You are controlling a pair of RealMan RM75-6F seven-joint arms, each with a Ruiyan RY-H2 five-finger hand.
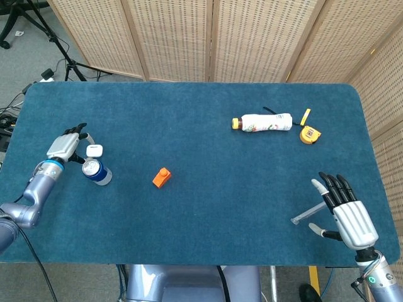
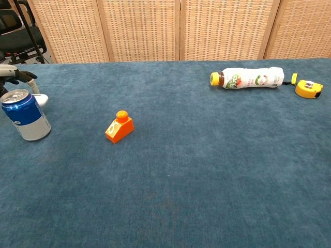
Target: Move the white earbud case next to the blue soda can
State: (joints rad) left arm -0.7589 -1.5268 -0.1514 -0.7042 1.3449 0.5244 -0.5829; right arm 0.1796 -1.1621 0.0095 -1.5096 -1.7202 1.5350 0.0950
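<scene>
white earbud case (image 1: 95, 150) is held by the left hand just above the left end of the surface (image 1: 201, 207), just behind the blue soda can (image 1: 96, 171) on the far side, very near it; contact between the two can't be resolved; long axis of the case runs roughly left-right across the surface in the head view; which end is the hinge can't be made out; in the chest view about half of the case (image 2: 41, 98) shows past the can's rim, the rest is hidden behind the can (image 2: 25, 114); can is upright, open top facing up.

left hand (image 1: 65, 145) is right at the case, dark fingers (image 1: 79, 130) holding it, thumb side close to the case; grip state: holding the case; chest view cuts the hand off at the frame edge, fingers and part of the back of the hand visible above the can.

right hand (image 1: 345, 212) is at the near right corner, well apart from the case; fingers spread wide, holding nothing; a thin clear stick (image 1: 310, 212) lies beside its thumb side, contact unclear; right hand is out of frame in the chest view.
</scene>
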